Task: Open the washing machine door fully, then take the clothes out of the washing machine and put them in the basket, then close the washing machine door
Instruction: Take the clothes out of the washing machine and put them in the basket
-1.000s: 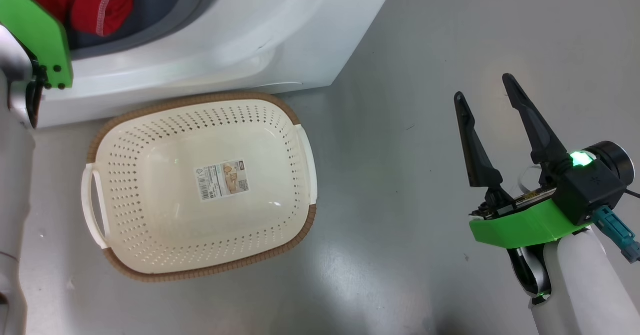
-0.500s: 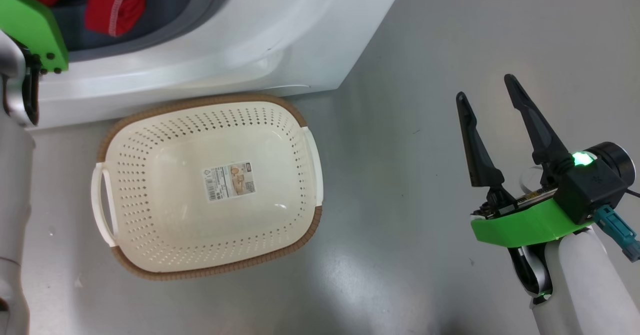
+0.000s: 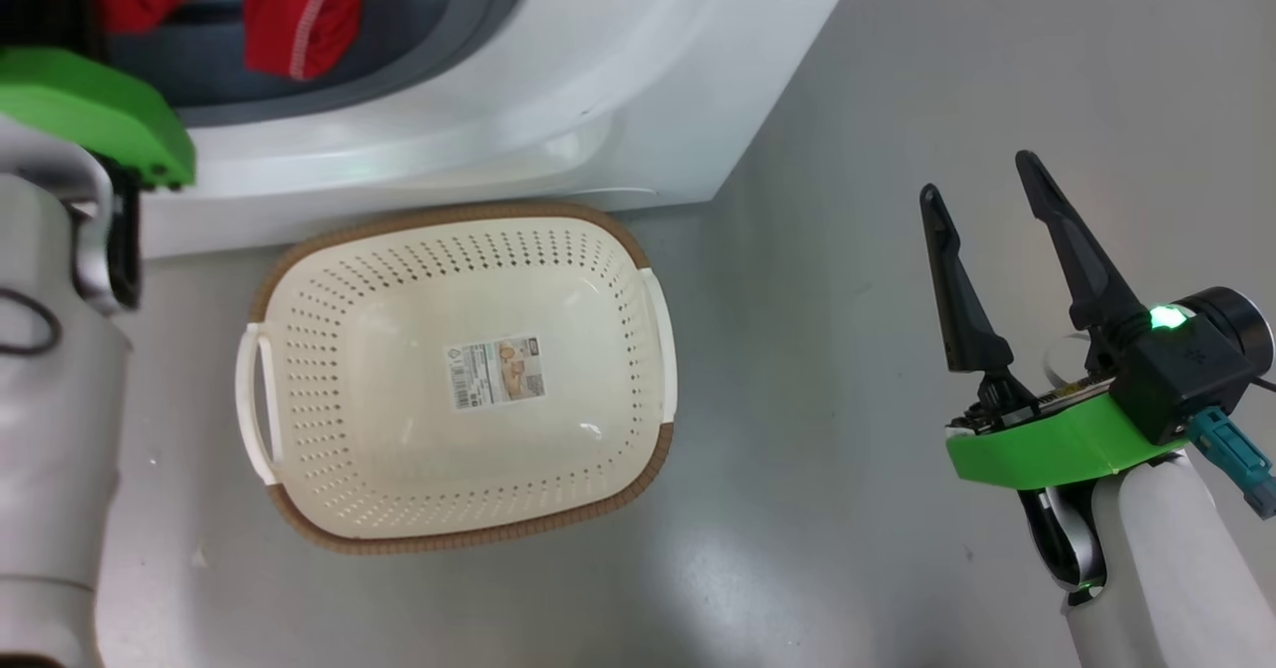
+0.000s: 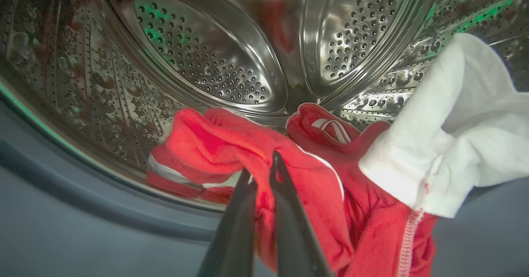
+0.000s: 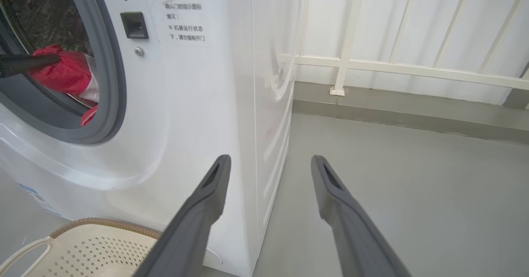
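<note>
Head view: the basket [image 3: 449, 217] sits empty on the floor [image 3: 847, 399], just in front of the washing machine [image 3: 558, 100]. The red clothes [image 3: 289, 20] are bunched in the machine's mouth. My right pincer [image 3: 979, 174] hangs spread wide and empty, well apart from both.

Compared with a second ago, the whole picture has slid rightward. I take that as the camera turning, not the basket moving. The left wrist's green bracket [image 3: 100, 110] now lies flatter.

Left wrist view: my left pincer [image 4: 262, 163] is pressed together on a fold of the clothes [image 4: 215, 140] at the drum [image 4: 206, 62] lip. I judge the unloading step is under way. Next I'd draw the bundle out over the rim and carry it above the basket.

Right wrist view: the right pincer [image 5: 269, 159] is parted, and the clothes [image 5: 62, 72] show red in the machine's [image 5: 198, 103] opening.
</note>
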You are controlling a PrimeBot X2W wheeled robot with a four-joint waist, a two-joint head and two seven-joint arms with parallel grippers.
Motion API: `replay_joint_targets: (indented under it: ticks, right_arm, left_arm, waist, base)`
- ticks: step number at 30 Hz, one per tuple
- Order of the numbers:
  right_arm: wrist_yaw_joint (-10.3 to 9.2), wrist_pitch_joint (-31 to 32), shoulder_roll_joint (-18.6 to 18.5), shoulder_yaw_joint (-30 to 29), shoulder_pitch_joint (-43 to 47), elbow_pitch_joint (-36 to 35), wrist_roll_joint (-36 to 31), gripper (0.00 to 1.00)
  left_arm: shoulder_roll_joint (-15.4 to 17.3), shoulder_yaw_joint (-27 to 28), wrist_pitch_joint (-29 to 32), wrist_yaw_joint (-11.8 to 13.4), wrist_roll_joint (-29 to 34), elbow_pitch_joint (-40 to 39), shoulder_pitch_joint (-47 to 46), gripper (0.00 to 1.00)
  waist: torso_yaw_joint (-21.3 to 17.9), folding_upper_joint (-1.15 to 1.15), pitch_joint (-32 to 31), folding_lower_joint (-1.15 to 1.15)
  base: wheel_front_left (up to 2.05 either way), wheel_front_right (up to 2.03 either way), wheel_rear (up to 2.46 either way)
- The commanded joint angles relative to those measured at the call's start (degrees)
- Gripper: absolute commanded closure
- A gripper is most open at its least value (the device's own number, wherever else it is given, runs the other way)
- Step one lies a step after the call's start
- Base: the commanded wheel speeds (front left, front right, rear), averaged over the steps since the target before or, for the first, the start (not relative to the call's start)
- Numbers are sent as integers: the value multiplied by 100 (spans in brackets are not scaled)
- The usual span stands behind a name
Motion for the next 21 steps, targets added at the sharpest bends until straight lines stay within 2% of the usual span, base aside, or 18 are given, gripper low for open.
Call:
replay_joint_targets:
  ticks: [1,10,13,21]
  right_arm:
    - [28,-36,1,102,56,-115,-2,0]
    - [28,-36,1,85,197,-28,13,0]
    - [28,-36,1,71,289,25,15,0]
    - [28,-36,1,73,458,88,57,0]
  left_arm:
    - [259,131,-61,-26,-9,-198,122,100]
    - [77,380,-119,10,-18,-1673,1275,100]
    - [-35,491,-120,-63,7,-2337,1861,100]
    - [-196,678,-121,-157,86,-3153,2769,100]
  waist:
    - [59,0,-77,0]
    - [178,0,-497,0]
    - [213,0,-713,0]
    - [242,0,-1101,0]
  base:
    - [0,0,0]
    - [0,0,0]
    - [0,0,0]
    - [0,0,0]
